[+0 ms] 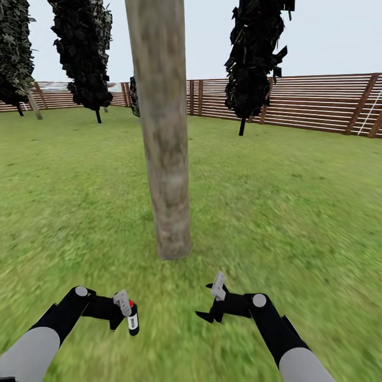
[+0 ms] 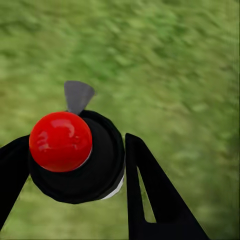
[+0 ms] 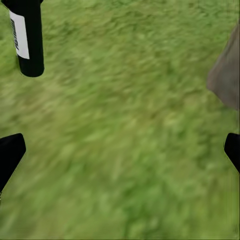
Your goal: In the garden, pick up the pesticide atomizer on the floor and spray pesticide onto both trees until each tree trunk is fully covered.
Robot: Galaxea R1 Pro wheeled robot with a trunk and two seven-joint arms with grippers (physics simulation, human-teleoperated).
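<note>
Standing on the lawn [image 1: 297,212] straight ahead, the trunk [image 1: 165,159] rises out of the top of the head view, pale grey-brown and blotchy, its base set in the grass between the two arms and a little beyond them. No white specks can be made out on its bark.

Left claw [image 1: 125,310] grips the atomizer [image 1: 132,320], a small black bottle with a white label, hanging upright with its base toward the grass and its red tip [image 1: 131,303] just showing beside the pale wrist-camera housing. In the left wrist view the atomizer [image 2: 80,157] is seen from above, the glossy red tip [image 2: 61,141] on the round black body, with black fingers [image 2: 150,195] pressed against either side of it.

Right claw [image 1: 212,303] is spread wide and empty, its pale wrist-camera housing raised toward the trunk and one black finger pointing down and inward. In the right wrist view its two black fingertips [image 3: 10,152] sit at opposite edges over blurred grass, the atomizer [image 3: 27,37] hangs in one corner, and the foot of the trunk [image 3: 227,77] shows at the edge.

Behind, dark narrow trees [image 1: 254,58] stand before a reddish-brown slat fence [image 1: 318,103].
</note>
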